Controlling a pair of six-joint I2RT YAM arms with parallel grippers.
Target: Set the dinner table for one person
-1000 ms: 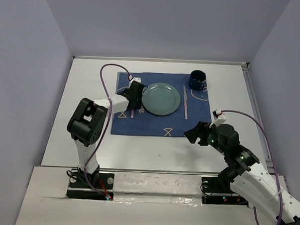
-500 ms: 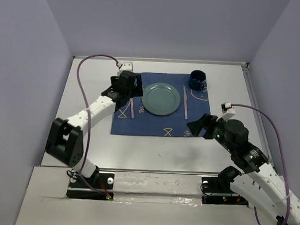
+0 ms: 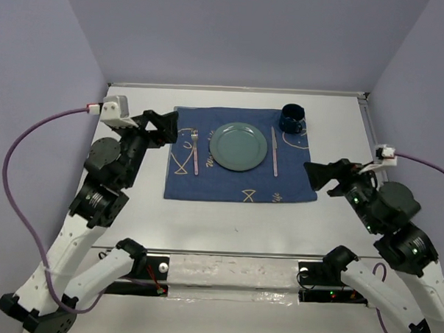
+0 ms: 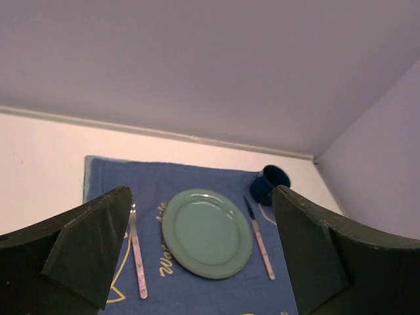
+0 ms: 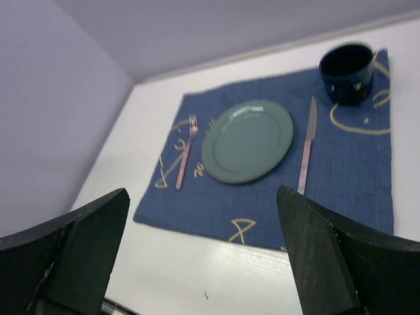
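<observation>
The left gripper (image 3: 170, 127) and the right gripper (image 3: 315, 175) are held spread and empty above the dinner table (image 3: 227, 218). Between them, a blue placemat (image 3: 228, 185) is laid with a green plate (image 3: 239, 146), fork (image 3: 195, 152), knife (image 3: 274, 150) and mug (image 3: 292, 118).

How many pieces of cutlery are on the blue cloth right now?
2. A fork lies left of the green plate and a knife lies right of it, both on the blue cloth. Nothing on the cloth seems to hide another piece.
</observation>
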